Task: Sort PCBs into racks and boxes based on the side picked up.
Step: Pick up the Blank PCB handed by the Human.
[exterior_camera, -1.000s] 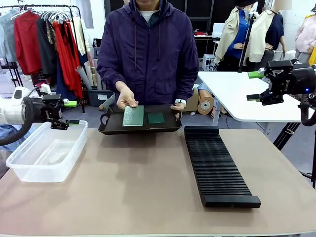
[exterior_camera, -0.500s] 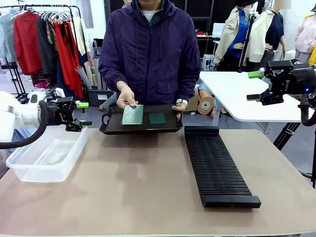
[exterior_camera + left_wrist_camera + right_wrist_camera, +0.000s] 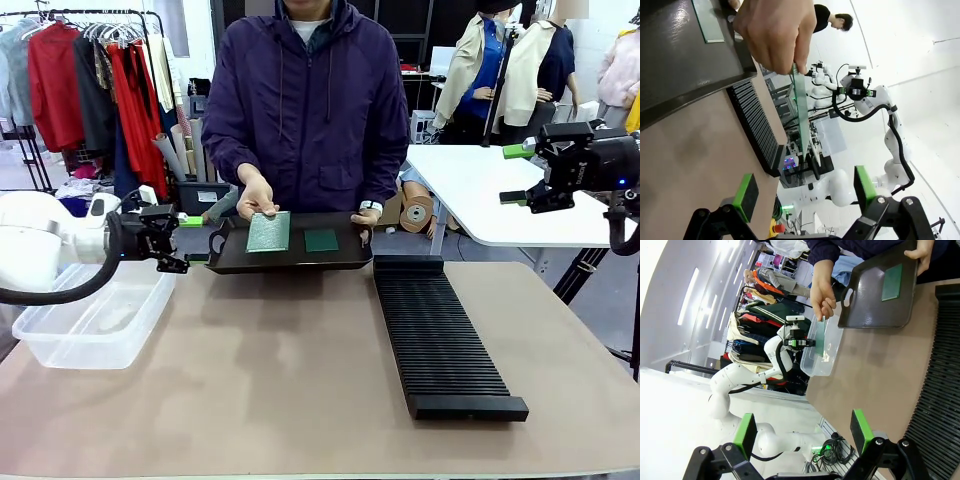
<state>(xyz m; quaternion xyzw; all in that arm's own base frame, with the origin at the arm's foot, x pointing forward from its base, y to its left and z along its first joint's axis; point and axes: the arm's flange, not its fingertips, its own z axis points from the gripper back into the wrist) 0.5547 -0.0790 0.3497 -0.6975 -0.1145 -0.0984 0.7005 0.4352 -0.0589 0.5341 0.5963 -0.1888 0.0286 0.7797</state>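
Rack [image 3: 440,340] near right, tub [image 3: 95,320] near left. Left fingers [image 3: 190,221] spread beside the far tray [image 3: 290,263]; right fingers [image 3: 518,151] spread too, far right. Person's hand [image 3: 256,196] holds the pale board [image 3: 269,232] tilted there, dark board [image 3: 321,240] lies flat. Looks thin, stiff, light, slick, so I'd pinch its free edge.

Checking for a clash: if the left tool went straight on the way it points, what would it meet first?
Probably the pale PCB held edge-on in the person's hand, in line with the open left tool. The tray edge lies close beside; depth is unclear.
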